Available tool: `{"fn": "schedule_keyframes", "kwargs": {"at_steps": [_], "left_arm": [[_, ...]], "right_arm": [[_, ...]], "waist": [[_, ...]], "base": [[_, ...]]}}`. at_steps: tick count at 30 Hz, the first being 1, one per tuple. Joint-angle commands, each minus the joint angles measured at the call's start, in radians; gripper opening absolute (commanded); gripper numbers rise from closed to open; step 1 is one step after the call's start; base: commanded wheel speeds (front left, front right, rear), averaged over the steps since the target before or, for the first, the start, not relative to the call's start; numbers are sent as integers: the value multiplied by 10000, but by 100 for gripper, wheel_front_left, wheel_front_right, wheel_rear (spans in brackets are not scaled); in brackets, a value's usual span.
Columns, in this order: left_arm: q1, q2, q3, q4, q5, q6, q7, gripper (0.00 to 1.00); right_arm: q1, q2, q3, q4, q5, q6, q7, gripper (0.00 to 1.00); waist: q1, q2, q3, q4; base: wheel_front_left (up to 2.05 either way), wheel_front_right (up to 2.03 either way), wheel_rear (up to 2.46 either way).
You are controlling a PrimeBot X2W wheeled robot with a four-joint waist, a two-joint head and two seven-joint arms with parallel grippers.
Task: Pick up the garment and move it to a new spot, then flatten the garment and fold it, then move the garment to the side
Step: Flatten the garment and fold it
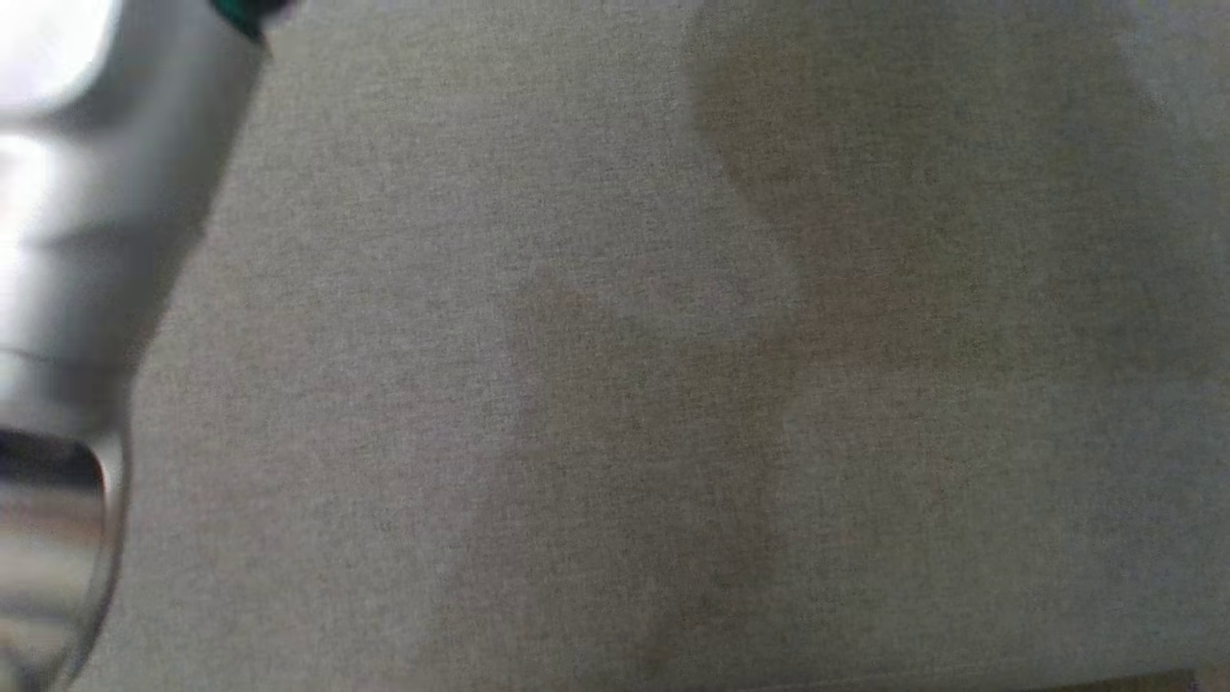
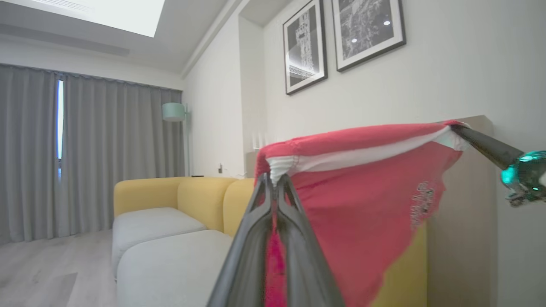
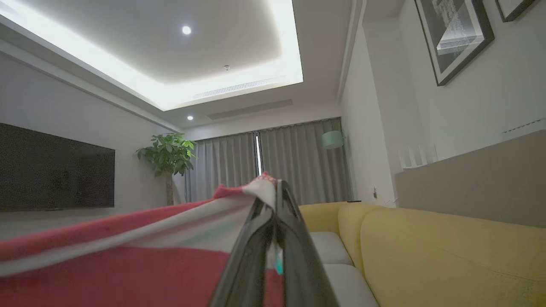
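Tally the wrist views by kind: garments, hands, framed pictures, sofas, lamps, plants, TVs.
garment: 1
left hand, right hand, both shut on the garment: 2
framed pictures: 2
sofa: 1
floor lamp: 1
plant: 1
TV: 1
Total: 9

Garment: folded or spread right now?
Spread, not folded: the red garment hangs stretched between the left gripper and right gripper, both shut on its top edge.

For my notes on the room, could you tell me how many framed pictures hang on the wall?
2 black-framed monochrome prints on the white wall: the left print, and the right print beside it. Others may be hidden.
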Motion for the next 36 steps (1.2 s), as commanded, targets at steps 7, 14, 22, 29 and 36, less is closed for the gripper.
{"fn": "schedule_keyframes", "kwargs": {"at_steps": [7, 14, 22, 29, 36], "left_arm": [[3463, 946, -498, -1940, -721, 18, -37, 0], [8004, 1083, -979, -2673, -527, 17, -38, 0], [11072, 1046, -1745, -2106, -251, 16, -39, 0], [11923, 1343, -2261, -2543, -648, 16, 27, 0], [11895, 1019, -1859, -3797, -1641, 31, 112, 0]], "right_arm": [[3379, -847, 367, -360, 979, 65, -6, 0], [7809, -964, 165, -833, 1762, 65, 302, 0], [11878, -790, -598, -2234, 2438, 65, 1595, 0], [14682, -680, -2153, -4059, 2980, 65, 2453, 0], [15097, 71, -3777, -5634, 3825, 65, 3608, 0]], "waist": [[1, 0, -629, 15], [1, 0, -1434, 77], [1, 0, -2336, 57], [1, 0, -2618, 253], [1, 0, -2537, 547]], "base": [[0, 0, 0], [0, 0, 0], [0, 0, 0], [0, 0, 0], [0, 0, 0]]}}
